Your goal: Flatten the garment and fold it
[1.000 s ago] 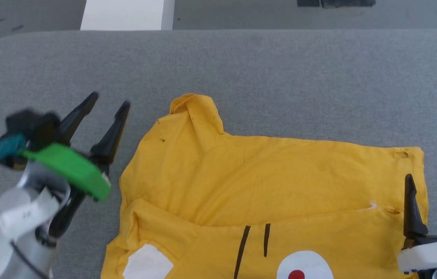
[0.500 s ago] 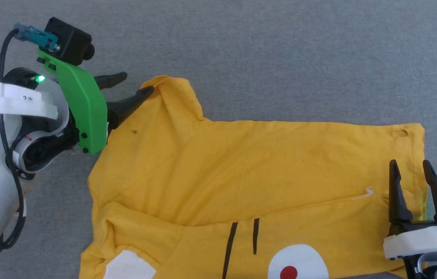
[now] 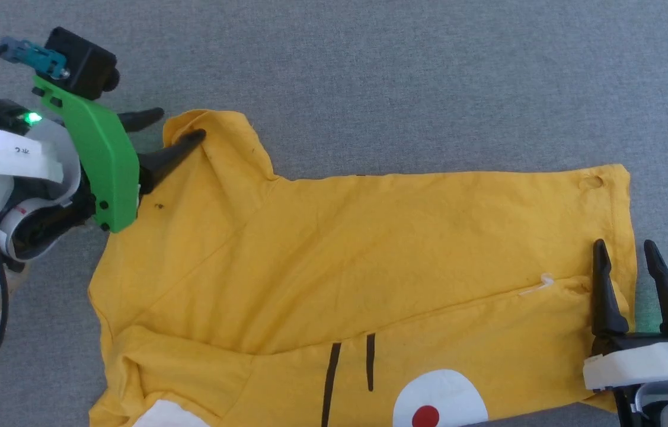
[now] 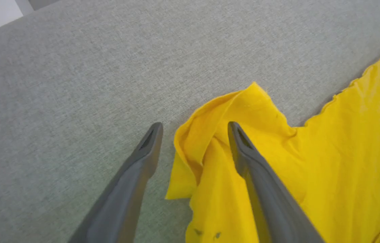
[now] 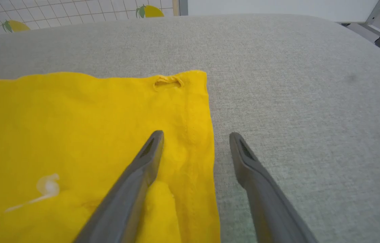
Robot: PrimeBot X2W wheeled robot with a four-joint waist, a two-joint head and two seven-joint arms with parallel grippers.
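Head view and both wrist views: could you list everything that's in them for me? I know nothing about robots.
T-shirt: one, bright yellow, spread on the grey surface, its sleeve bunched at the far left.
Print: white patches, a red dot and two black lines, along the T-shirt's near edge.
Cloth-covered surface: one, grey, under everything.
Tiled panel: one, white with lemon pictures, beyond the surface.
Green bracket: one, on the left wrist, carrying a black camera.
Left arm's fingers: two, dark, apart, straddling the bunched sleeve.
Right arm's fingers: two, dark, apart, straddling the T-shirt's right edge.
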